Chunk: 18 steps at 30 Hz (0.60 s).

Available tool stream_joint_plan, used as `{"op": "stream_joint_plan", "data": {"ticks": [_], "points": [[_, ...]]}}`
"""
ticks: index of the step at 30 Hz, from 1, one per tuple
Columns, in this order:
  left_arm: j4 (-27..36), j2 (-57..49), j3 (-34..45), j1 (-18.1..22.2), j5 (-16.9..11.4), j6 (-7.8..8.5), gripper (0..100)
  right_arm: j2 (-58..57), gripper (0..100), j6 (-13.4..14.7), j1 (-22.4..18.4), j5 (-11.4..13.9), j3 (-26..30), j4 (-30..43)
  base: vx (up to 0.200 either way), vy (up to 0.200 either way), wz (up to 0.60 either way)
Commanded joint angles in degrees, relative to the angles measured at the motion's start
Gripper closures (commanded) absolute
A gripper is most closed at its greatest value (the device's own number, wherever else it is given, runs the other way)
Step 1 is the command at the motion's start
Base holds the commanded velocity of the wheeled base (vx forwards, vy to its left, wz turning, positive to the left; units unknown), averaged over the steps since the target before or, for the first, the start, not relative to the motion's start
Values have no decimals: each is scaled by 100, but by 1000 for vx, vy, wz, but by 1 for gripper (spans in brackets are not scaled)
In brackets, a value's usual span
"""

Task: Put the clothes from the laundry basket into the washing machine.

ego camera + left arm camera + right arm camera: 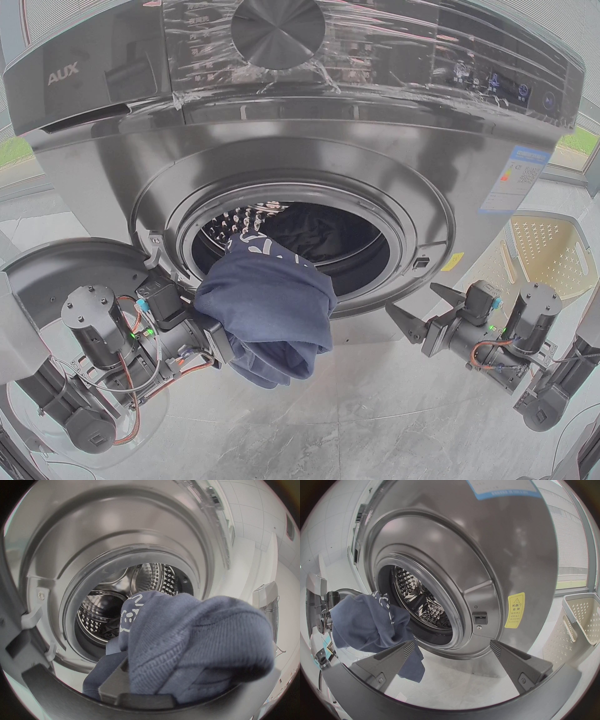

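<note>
1. The washing machine is the biggest thing here. Its round door is swung open on the robot's left. Some dark clothes already lie inside the drum.
2. The laundry basket stands on the floor, just beside the machine on the robot's right. I cannot tell if anything is in it.
3. A blue top is still outside the drum. Its top end is in the air in front of the round hole. The rest hangs down outside, above the floor. So its long way runs from near the hole down and toward the robot.
4. The left gripper is closed on the blue top, holding it low down with cloth bunched over it. The hole is ahead of this gripper and a bit higher. I think the next move is a push up and forward, so the blue top goes in.
5. The right gripper is wide open and holds nothing. It sits low by the right side of the hole, well apart from the blue top. The left arm is the nearer one.
</note>
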Motion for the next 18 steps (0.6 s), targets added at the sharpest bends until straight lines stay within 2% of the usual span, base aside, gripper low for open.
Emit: {"op": "stream_joint_plan", "data": {"ticks": [1, 6, 7, 9, 11, 13, 16, 18], "points": [[-1, 65, -7, -95, 8, -4, 100, -98, 0, -16, 196, 18, 282, 1, 0, 0, 0], [-10, 188, -77, -368, 25, 5, 100, -168, 0, -51, 890, 97, 844, -17, 0, 0, 0], [-10, 188, -77, -368, 25, 5, 100, -168, 0, -51, 890, 97, 844, -17, 0, 0, 0], [8, 399, -437, -517, 175, -21, 100, -142, 0, -25, 1294, 97, 1029, -17, 0, 0, 0], [-1, 716, -763, -561, 439, 67, 100, -98, 0, -7, 1400, 53, 1099, -17, 0, 0, 0], [8, 944, -1035, -570, 658, 234, 100, -80, 0, -7, 1461, 44, 1125, -17, 0, 0, 0], [-1, 1278, -1193, -561, 702, 357, 100, -80, 0, -7, 1479, 44, 1134, -17, 0, 0, 0], [-1, 1384, -1281, -570, 711, 357, 100, -89, 0, -7, 1479, 44, 1134, -17, 0, 0, 0]]}}
